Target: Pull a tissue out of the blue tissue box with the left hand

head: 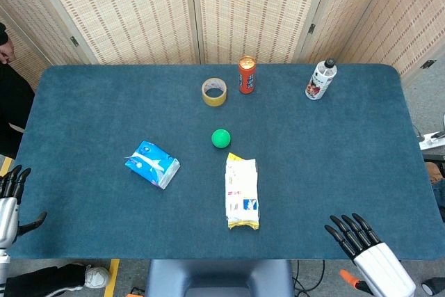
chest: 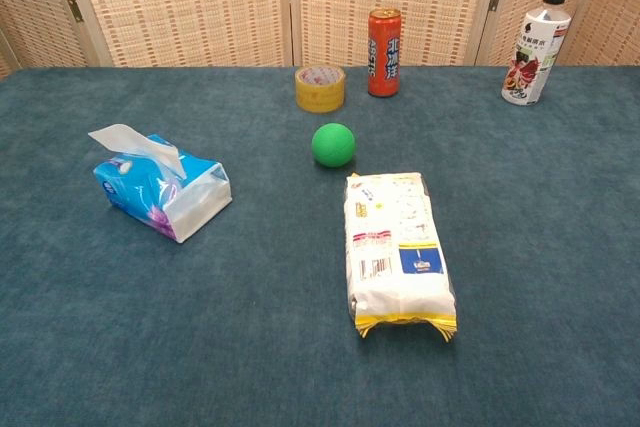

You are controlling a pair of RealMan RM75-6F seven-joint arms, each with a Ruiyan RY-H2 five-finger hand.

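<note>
The blue tissue box (head: 152, 164) is a soft pack lying on the blue table, left of centre. In the chest view the blue tissue box (chest: 160, 190) shows a white tissue (chest: 138, 143) sticking up from its top. My left hand (head: 12, 196) hangs at the table's near left edge, well left of the pack, fingers spread and holding nothing. At the near right edge my right hand (head: 356, 236) also has its dark fingers spread and empty. Neither hand shows in the chest view.
A green ball (head: 220, 138) sits mid-table, with a white and yellow packet (head: 242, 191) just in front of it. At the back stand a yellow tape roll (head: 214, 92), an orange can (head: 247, 75) and a white bottle (head: 320, 79). A person's dark sleeve (head: 5, 43) shows far left.
</note>
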